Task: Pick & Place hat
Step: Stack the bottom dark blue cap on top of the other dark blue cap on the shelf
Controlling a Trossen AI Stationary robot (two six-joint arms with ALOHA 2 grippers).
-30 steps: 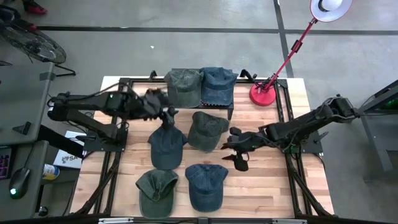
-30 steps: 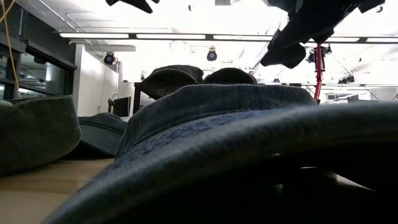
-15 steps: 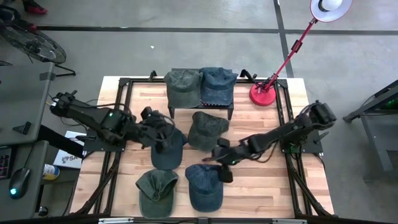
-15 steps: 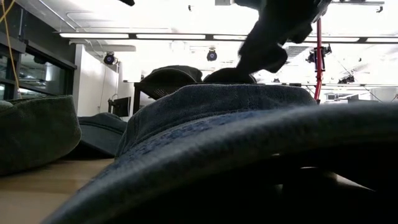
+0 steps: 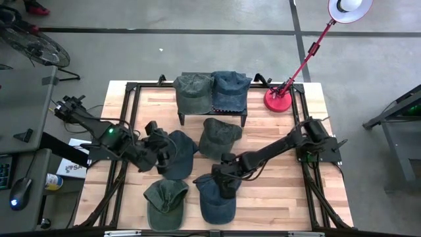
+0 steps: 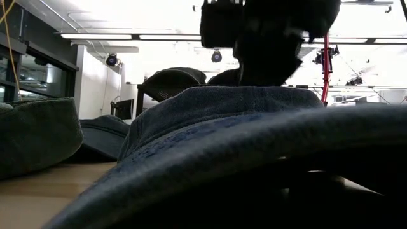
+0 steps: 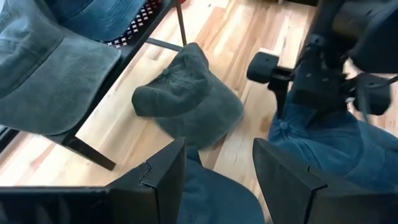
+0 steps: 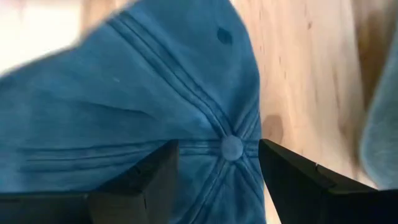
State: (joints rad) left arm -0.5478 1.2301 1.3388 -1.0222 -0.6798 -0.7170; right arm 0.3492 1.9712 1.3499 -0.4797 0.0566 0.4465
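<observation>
On table (image 5: 276, 197): six hats (image 5: 217, 197)

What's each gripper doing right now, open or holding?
Left gripper: jaws open, empty, over the blue cap at mid-table.
Right gripper: jaws open, empty, straddling the front blue cap's crown.

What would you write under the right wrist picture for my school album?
The right hand, open, hangs just above the blue hat's top button.
</observation>
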